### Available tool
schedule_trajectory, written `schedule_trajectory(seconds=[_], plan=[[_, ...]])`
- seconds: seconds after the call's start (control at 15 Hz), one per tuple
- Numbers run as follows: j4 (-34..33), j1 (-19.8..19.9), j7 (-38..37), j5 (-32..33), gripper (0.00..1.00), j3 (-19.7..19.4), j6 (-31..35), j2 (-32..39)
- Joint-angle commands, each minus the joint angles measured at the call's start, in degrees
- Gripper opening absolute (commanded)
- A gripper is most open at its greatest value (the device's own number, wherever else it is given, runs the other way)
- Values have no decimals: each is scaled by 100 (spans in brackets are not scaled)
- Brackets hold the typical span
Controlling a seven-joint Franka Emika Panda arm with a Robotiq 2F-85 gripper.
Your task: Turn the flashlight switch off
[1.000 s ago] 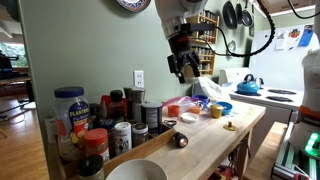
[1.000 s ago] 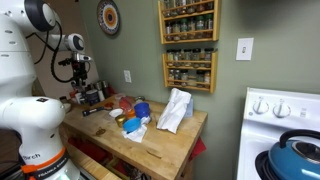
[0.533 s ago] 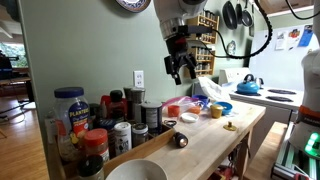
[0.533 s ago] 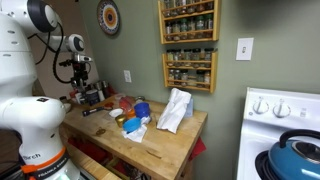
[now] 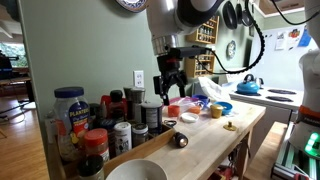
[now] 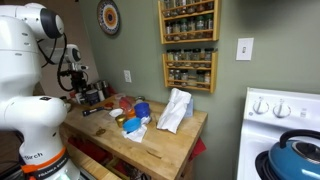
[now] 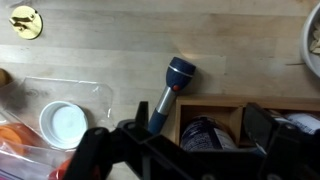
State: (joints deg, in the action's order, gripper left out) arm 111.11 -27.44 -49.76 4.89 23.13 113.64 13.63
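The flashlight [image 5: 181, 140] lies on the wooden countertop [image 5: 215, 140], a short dark cylinder with its pale lens facing the camera. In the wrist view the flashlight [image 7: 172, 86] lies slanted, with a dark round head, a grey-blue body and a small red switch [image 7: 175, 87] on the body. My gripper [image 5: 168, 76] hangs open and empty well above the counter, over the jars by the wall. It also shows in an exterior view [image 6: 82, 86]. In the wrist view the gripper [image 7: 198, 120] has its fingers spread over a wooden box, just beside the flashlight's tail.
A wooden box [image 7: 215, 104] holds a dark-lidded spice jar [image 7: 207, 135]. Some clear plastic with a small white dish on it lies near it. Several jars [image 5: 95, 125], a white bowl [image 5: 135, 172], a blue bowl [image 5: 222, 108], a white cloth [image 6: 175, 108] and a stove with a blue kettle [image 6: 295, 155] stand around.
My gripper has moved sideways toward the wall and the jars and has come a little lower. The flashlight has not moved.
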Motion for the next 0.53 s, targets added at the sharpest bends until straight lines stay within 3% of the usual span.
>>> schedule_trajectory(seconds=[0.0, 0.47], plan=[[474, -181, -367, 81, 66, -111, 515, -74], [819, -347, -1447, 353, 12, -206, 790, 112]])
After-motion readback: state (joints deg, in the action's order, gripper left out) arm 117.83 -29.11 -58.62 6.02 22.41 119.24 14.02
